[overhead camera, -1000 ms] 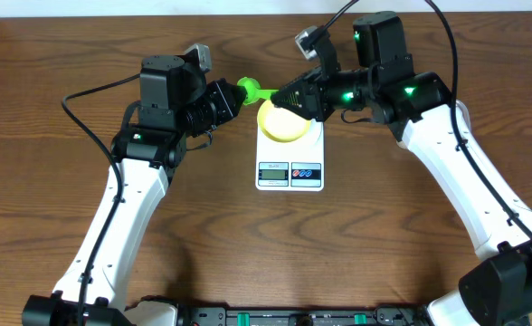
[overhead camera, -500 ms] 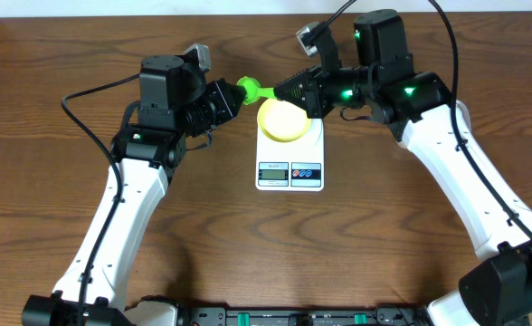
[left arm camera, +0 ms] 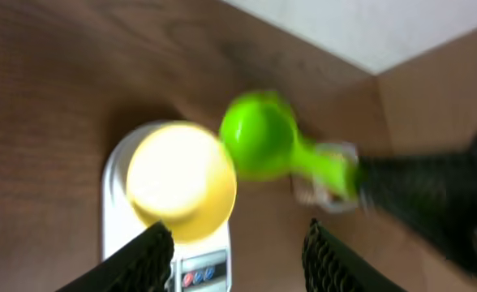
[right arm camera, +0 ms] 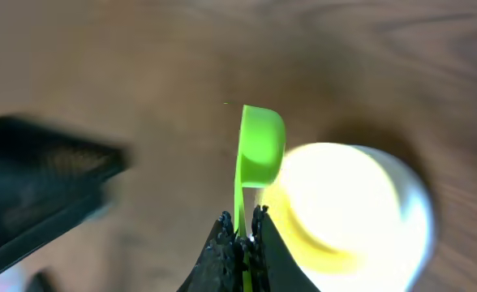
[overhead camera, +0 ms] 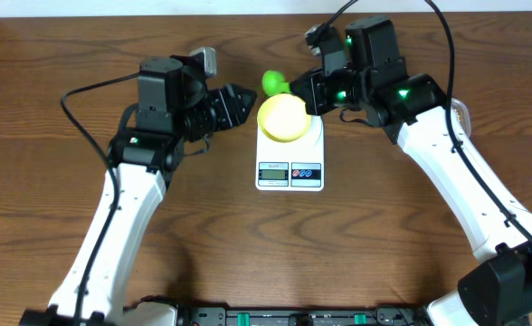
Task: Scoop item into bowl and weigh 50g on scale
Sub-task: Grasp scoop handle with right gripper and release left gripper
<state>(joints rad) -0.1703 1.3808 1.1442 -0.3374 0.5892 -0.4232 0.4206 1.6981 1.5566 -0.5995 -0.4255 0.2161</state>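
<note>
A pale yellow-green bowl (overhead camera: 282,118) (left arm camera: 182,178) (right arm camera: 336,203) stands on the white scale (overhead camera: 289,158) (left arm camera: 113,231). Its inside is washed out by glare, and I see none of the item. My right gripper (overhead camera: 300,91) (right arm camera: 240,227) is shut on the thin handle of a bright green scoop (overhead camera: 273,83) (left arm camera: 259,146) (right arm camera: 261,146). The scoop's cup hangs just past the bowl's far-left rim. My left gripper (overhead camera: 241,98) (left arm camera: 238,259) is open and holds nothing. It sits to the left of the scoop and bowl, apart from both.
The scale's display and three coloured buttons (overhead camera: 289,171) face the front edge. Black cables (overhead camera: 85,91) trail from both arms over the brown wooden table (overhead camera: 384,235). A white wall edge (overhead camera: 248,7) runs along the back, and a black rail (overhead camera: 275,317) along the front.
The left gripper has opened and let go of the green scoop. The right gripper has shut on the scoop's handle and now carries it alone.
</note>
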